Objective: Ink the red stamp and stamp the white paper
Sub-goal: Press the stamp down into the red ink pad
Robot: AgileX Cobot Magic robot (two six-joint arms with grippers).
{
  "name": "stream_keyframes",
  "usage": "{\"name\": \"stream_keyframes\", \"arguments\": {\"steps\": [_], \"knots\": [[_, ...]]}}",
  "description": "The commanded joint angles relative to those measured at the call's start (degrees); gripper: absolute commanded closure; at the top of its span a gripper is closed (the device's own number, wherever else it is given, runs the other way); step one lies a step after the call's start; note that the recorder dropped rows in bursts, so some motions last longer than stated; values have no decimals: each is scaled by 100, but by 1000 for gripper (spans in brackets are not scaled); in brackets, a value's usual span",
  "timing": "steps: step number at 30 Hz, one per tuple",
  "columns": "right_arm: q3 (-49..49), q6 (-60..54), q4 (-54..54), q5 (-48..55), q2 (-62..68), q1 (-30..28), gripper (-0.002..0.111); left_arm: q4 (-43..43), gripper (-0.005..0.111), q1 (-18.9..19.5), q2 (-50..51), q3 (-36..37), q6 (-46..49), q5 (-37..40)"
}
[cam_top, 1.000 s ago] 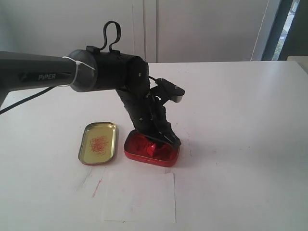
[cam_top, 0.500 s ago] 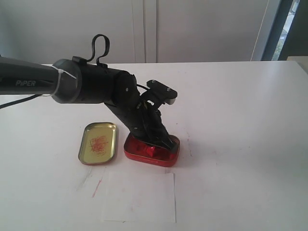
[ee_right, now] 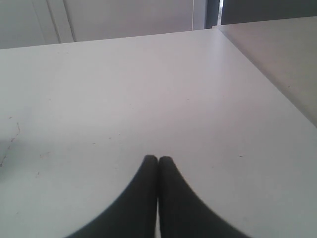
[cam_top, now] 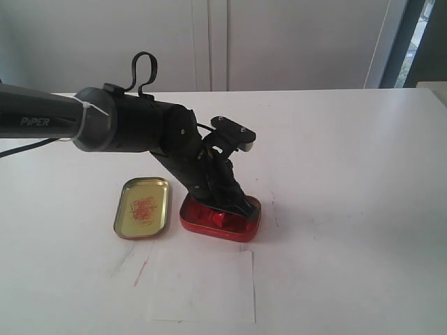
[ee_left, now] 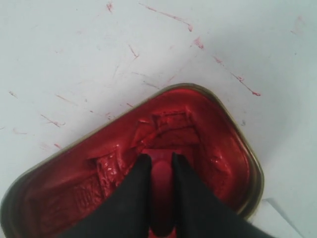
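The red stamp (ee_left: 161, 184) is a small red block, gripped by its knob between the black fingers of my left gripper (ee_left: 161, 158). Its face is down in the wet ink of the red ink tin (ee_left: 234, 145). In the exterior view the left gripper (cam_top: 239, 205) leans down into the tin (cam_top: 208, 227), and only a bit of the stamp (cam_top: 221, 218) shows. The white paper (cam_top: 202, 286) lies flat just in front of the tin. My right gripper (ee_right: 158, 159) is shut and empty over bare table, out of the exterior view.
An open gold tin lid (cam_top: 143, 207) with red smears lies left of the ink tin. Red ink streaks (ee_left: 168, 16) mark the white table (cam_top: 349, 174) around the tin. A table edge (ee_right: 267, 69) runs beside the right gripper.
The left arm drew back to the left and sank a little, pushing the stamp deeper into the ink tin. Over the last half second it has hardly moved.
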Motion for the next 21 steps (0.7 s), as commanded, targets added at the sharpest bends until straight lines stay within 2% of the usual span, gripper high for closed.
{"name": "stream_keyframes", "arguments": {"steps": [1,12,21], "knots": [[28,-28,4,-44,-25,10,108,201,107,-29,321,294,-57,689],[28,-28,4,-44,-25,10,108,218,107,-29,-346,92,-36,740],[28,-28,4,-44,-25,10,108,291,107,-29,-479,92,-36,575]]}}
